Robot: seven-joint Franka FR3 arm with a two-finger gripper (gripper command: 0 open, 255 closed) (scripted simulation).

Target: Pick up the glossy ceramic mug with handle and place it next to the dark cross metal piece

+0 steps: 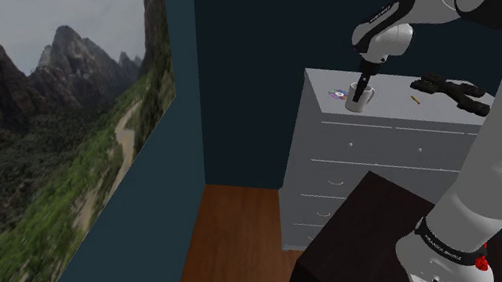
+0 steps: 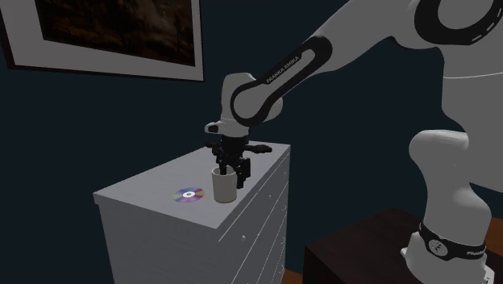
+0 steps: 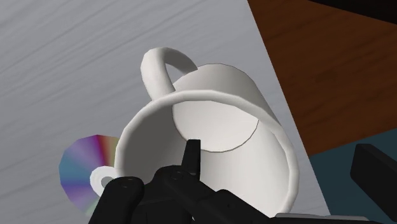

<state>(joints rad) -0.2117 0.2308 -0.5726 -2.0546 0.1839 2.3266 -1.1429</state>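
A white mug [image 1: 358, 100] [image 2: 223, 187] [image 3: 216, 121] with a loop handle stands upright near the front edge of a grey chest of drawers [image 1: 390, 136] [image 2: 137, 202]. My black gripper [image 1: 363, 82] [image 2: 230, 168] [image 3: 283, 159] points down onto the mug's rim and is open. One finger [image 3: 191, 156] reaches inside the cup, the other [image 3: 375, 167] stands outside its wall, on the side away from the handle. The dark cross-shaped piece [image 1: 449, 92] [image 2: 258, 148] lies on the same top, further along toward the shoulder view's right.
A rainbow disc [image 1: 336, 94] [image 2: 188, 195] [image 3: 83, 172] lies flat beside the mug. A small brownish item [image 1: 415, 100] sits between mug and cross. My dark stand [image 1: 354, 242] [image 2: 363, 250] is below, on the wood floor [image 1: 232, 238]. A framed picture [image 2: 113, 32] hangs above the chest.
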